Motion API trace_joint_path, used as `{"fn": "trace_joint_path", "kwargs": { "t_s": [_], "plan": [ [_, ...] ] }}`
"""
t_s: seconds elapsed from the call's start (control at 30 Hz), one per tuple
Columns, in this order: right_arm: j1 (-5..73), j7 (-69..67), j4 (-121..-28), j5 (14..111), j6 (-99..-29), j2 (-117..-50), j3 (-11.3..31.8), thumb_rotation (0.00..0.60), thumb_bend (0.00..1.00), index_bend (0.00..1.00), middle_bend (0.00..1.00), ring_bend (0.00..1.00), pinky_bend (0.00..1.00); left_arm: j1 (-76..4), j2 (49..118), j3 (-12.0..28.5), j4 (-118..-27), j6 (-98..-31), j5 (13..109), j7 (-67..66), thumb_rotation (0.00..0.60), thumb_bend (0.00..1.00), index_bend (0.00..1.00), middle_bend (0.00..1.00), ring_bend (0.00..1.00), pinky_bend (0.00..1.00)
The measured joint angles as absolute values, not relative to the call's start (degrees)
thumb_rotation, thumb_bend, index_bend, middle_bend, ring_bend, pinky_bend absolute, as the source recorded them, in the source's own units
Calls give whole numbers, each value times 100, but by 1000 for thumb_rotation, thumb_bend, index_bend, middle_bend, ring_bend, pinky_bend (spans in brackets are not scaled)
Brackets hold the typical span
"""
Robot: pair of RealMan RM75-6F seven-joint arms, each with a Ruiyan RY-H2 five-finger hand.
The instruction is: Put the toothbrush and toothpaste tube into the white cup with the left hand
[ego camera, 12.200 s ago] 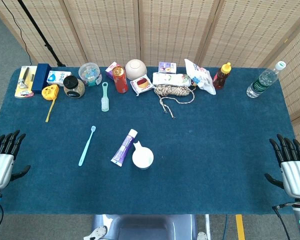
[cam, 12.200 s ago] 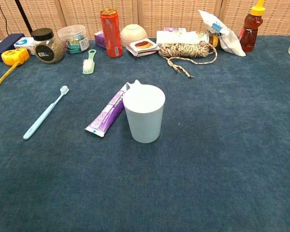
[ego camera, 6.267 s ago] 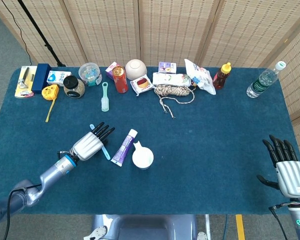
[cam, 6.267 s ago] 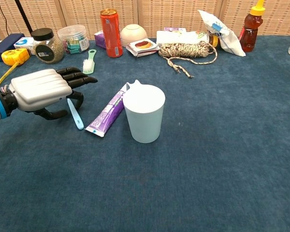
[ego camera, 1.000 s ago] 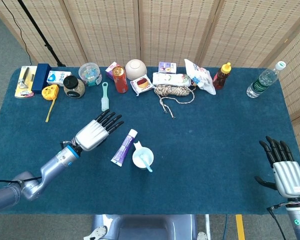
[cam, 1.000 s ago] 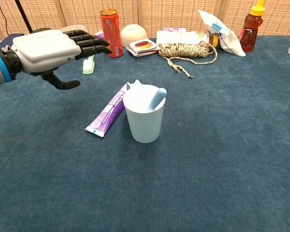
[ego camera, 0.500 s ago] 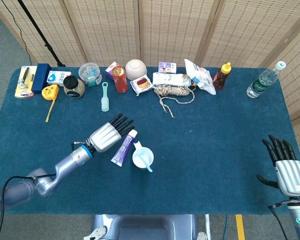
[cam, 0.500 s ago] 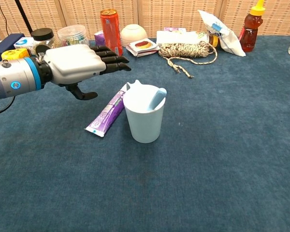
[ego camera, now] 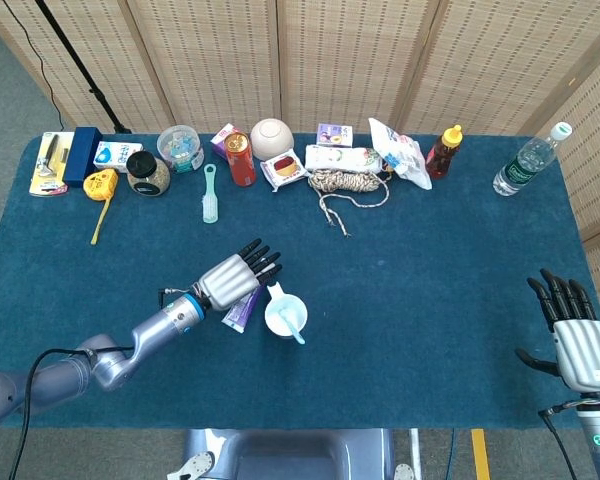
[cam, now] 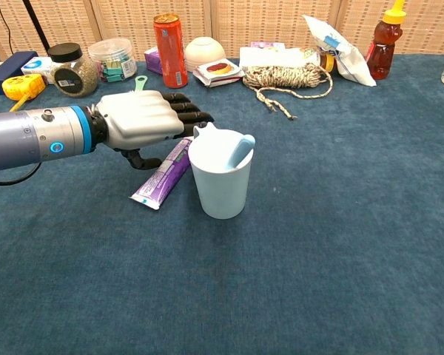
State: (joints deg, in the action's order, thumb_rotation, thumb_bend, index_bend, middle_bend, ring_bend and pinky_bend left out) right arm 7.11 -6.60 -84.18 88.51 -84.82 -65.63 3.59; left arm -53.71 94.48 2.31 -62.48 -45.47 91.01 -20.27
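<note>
A blue cloth-covered table (ego camera: 430, 300) is backed by woven screens. The toothbrush (cam: 240, 151) is already stood in the white cup (cam: 220, 181). The toothpaste tube (cam: 161, 176) is left lying at the cup's nine o'clock, beneath the left hand (cam: 144, 118), whose fingers are extended and empty. The right hand (ego camera: 580, 340), fingers spread, is parked at four o'clock.

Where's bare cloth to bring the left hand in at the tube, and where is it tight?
Bare cloth lies left of the toothpaste tube, toward the near edge. The left hand hovers over the tube's far end. Tight: the white cup on the tube's right, and the back-row clutter around the red can.
</note>
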Motion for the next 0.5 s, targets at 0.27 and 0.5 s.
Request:
{"fn": "trace_joint_path", "kwargs": {
  "t_s": [0.27,0.5],
  "plan": [
    [694,-665,-8454,8892,-8529,-6546,350,600,0,57,0,0,0,-5294,9143,202,-6676,-4332,8700,-2713,600,358,0,0,0,37],
    [693,-619,-8489,8929,-8531,-6548,329,600,0,57,0,0,0,-5130,8806,107,-6930,-4323,8471,-2967,600,359,0,0,0,44]
  ]
}}
